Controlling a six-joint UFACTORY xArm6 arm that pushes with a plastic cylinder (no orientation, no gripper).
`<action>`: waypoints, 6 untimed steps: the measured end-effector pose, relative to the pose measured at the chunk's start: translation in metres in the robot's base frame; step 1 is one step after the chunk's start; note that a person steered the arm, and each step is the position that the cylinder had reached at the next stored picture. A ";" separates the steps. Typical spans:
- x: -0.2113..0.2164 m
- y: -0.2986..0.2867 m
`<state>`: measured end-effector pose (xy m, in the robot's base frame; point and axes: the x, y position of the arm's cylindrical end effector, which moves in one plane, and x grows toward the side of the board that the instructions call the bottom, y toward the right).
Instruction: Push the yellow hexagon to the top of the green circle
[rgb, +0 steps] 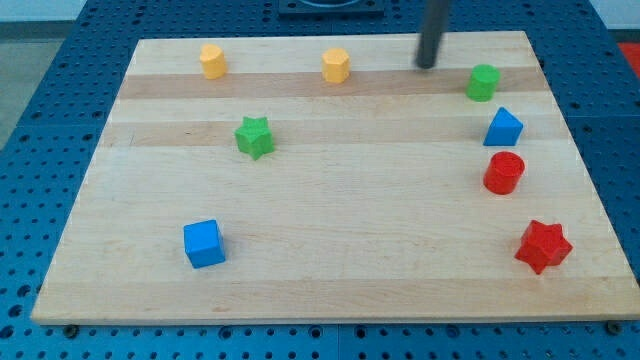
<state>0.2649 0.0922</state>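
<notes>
Two yellow blocks sit near the board's top edge. The one at top centre looks like the yellow hexagon. The other yellow block is at the top left, and I cannot make out its shape. The green circle is a short cylinder at the top right. My tip rests on the board between the yellow hexagon and the green circle. It is nearer the circle, up and to its left, and touches no block.
A green star lies left of centre. A blue wedge-like block and a red cylinder sit below the green circle. A red star is at the bottom right and a blue cube at the bottom left.
</notes>
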 end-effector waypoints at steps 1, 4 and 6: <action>0.030 -0.078; 0.010 -0.070; -0.029 -0.086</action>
<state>0.2358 0.0058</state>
